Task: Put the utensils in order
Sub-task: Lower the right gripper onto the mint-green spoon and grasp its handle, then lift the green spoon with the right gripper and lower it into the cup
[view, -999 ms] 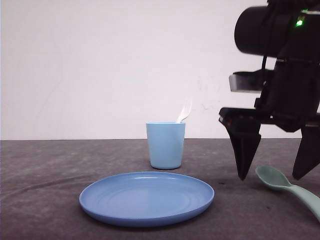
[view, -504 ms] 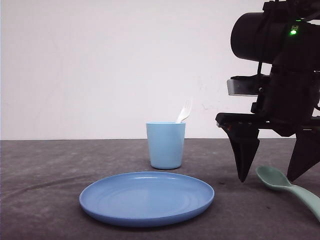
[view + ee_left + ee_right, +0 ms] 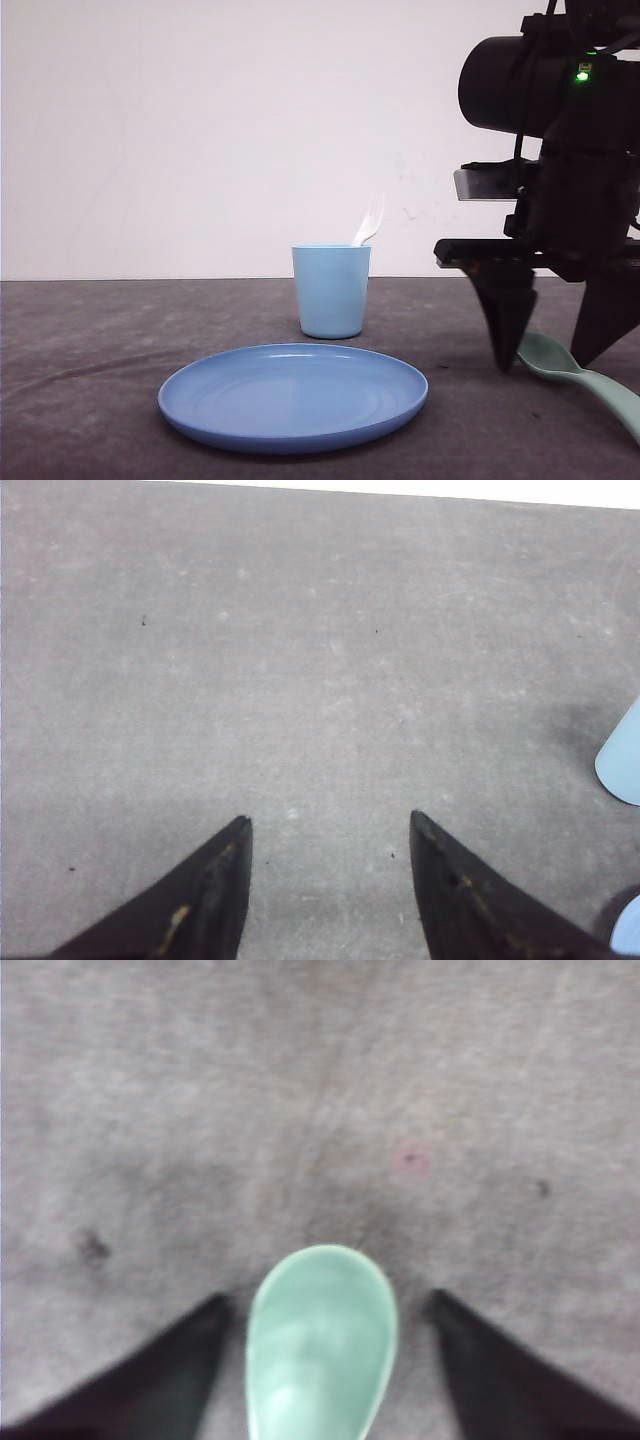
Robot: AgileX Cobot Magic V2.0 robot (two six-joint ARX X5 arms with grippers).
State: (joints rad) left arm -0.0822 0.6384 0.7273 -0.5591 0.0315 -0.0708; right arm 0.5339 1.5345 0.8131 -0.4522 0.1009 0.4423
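The pale mint-green spoon [image 3: 600,386] lies flat on the dark table at the right, its bowl pointing left. My right gripper [image 3: 543,366] is open and low over it, one finger on each side of the bowl. In the right wrist view the spoon's bowl [image 3: 322,1345] sits between the open fingers of the right gripper [image 3: 326,1298], with a gap on both sides. The white fork [image 3: 370,222] stands tines-up in the light blue cup [image 3: 331,290]. My left gripper [image 3: 330,820] is open over bare table and holds nothing.
A round blue plate [image 3: 293,395] lies in front of the cup, left of the right gripper. In the left wrist view the cup [image 3: 622,765] and a bit of the plate [image 3: 628,935] show at the frame's edge. A white wall stands behind the table.
My right gripper has shifted a little lower, so its fingers now straddle the spoon's bowl. The fork, cup and plate have not moved.
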